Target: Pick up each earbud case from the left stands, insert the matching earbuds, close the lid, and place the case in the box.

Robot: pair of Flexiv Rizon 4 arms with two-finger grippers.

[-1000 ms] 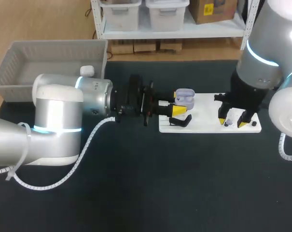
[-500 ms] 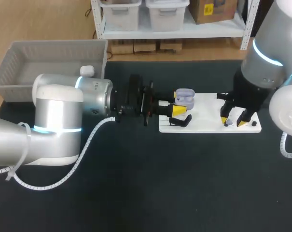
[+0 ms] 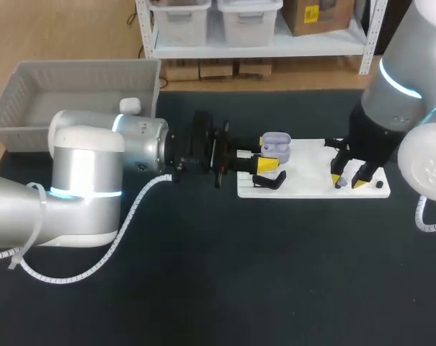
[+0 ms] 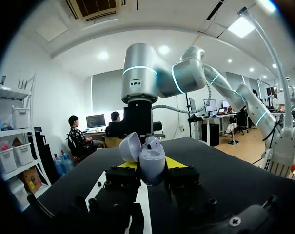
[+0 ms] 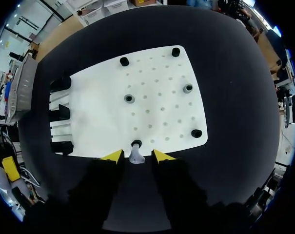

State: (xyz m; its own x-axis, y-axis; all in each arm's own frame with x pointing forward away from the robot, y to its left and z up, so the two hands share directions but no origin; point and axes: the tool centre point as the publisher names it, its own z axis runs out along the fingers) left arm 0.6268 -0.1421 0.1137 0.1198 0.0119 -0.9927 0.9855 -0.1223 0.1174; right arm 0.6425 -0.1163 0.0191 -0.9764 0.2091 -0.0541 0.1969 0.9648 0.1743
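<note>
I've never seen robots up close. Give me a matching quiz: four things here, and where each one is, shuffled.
Things:
1 lilac earbud case
2 earbud
3 grey box
4 white board

Places:
A at the far left corner of the table
B between the open fingers of the right hand
C flat on the table's right half
D gripped in the left hand, lid open

Pairs: 1-D, 2-B, 3-A, 4-C.

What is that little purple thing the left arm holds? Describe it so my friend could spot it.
Find the white board on the dark table. At its left end, the left gripper grips a rounded earbud case between its yellow tips. It is the only pale lilac shell there, lid hinged open, unlike the black stand beside it.
</note>
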